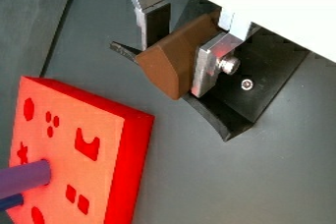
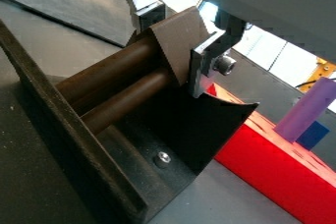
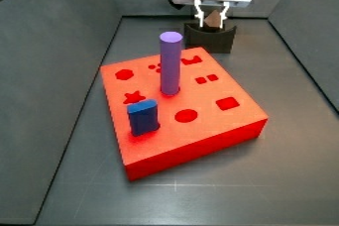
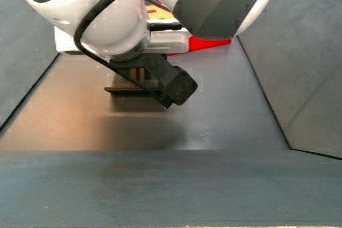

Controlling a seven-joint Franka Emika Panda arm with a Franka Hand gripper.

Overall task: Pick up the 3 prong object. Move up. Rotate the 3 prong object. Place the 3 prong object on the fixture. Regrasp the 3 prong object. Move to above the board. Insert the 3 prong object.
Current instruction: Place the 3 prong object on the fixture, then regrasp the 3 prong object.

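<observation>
A dark grey floor (image 3: 79,170) with low walls holds everything. The red board (image 3: 199,121) lies in its middle, with a purple cylinder (image 3: 169,61) and a blue block (image 3: 143,117) standing in its holes. Behind it, by the back wall, stands the black fixture (image 3: 216,40). Directly above the fixture, the gripper (image 1: 184,46) is clamped on the brown 3 prong object (image 1: 168,61), its silver fingers (image 1: 210,63) pressed against the sides.

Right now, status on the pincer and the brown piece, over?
Pincer at the fixture, shut on the brown piece. Piece sits over the fixture's notch. Board off to the side, purple cylinder and blue block standing in it. Nothing blocking.
</observation>
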